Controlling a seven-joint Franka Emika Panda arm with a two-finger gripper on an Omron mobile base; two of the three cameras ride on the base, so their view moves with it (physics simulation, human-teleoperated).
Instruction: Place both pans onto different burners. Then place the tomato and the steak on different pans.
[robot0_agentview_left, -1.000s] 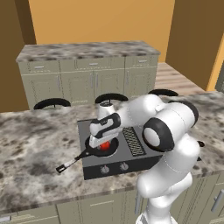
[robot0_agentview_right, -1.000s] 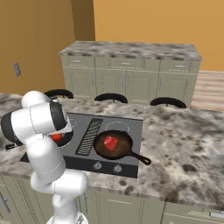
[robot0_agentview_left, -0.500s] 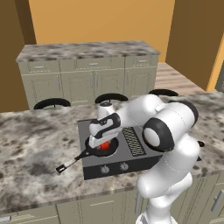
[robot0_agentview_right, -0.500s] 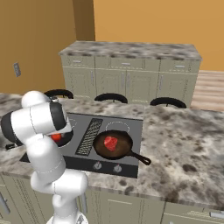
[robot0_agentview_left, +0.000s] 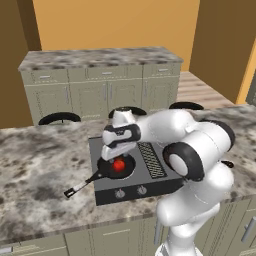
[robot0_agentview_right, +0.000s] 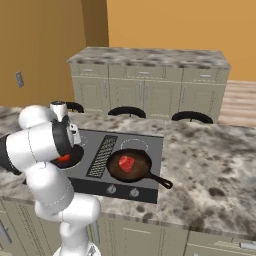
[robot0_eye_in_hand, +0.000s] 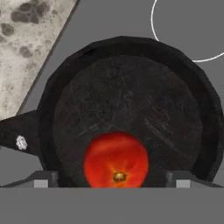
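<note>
Your jaws stand wide apart, one dark finger tip on each side of the tomato (robot0_eye_in_hand: 116, 161) and clear of it, so nothing is gripped. You see the gripper (robot0_agentview_left: 116, 151) hanging low over the black pan (robot0_agentview_left: 116, 168) on the near left part of the cooktop (robot0_agentview_left: 130, 190).

Working down from the biggest things: your grey marbled counter (robot0_agentview_left: 35, 175) runs across the scene, with a second run of grey-green cabinets (robot0_agentview_right: 145, 85) against the orange wall behind it. Set into your counter is the flat dark cooktop, its ribbed grill strip (robot0_agentview_right: 102, 155) running down the middle and four small round knobs (robot0_agentview_right: 122, 190) along its front edge.

You have one pan on each side of that strip. On the arm's side, the black pan rests with its long light-tipped handle (robot0_agentview_left: 80, 186) pointing out over the counter toward the front left. On the far side of the strip, the brown pan (robot0_agentview_right: 129, 166) sits on the near burner, its black handle (robot0_agentview_right: 161, 181) pointing toward the front right.

You can see the steak (robot0_agentview_right: 126, 163) lying flat in the middle of the brown pan. The tomato rests on the floor of the black pan, off centre. Beyond the black pan's rim, the hand view shows part of a white burner ring (robot0_eye_in_hand: 181, 39), bare.
</note>
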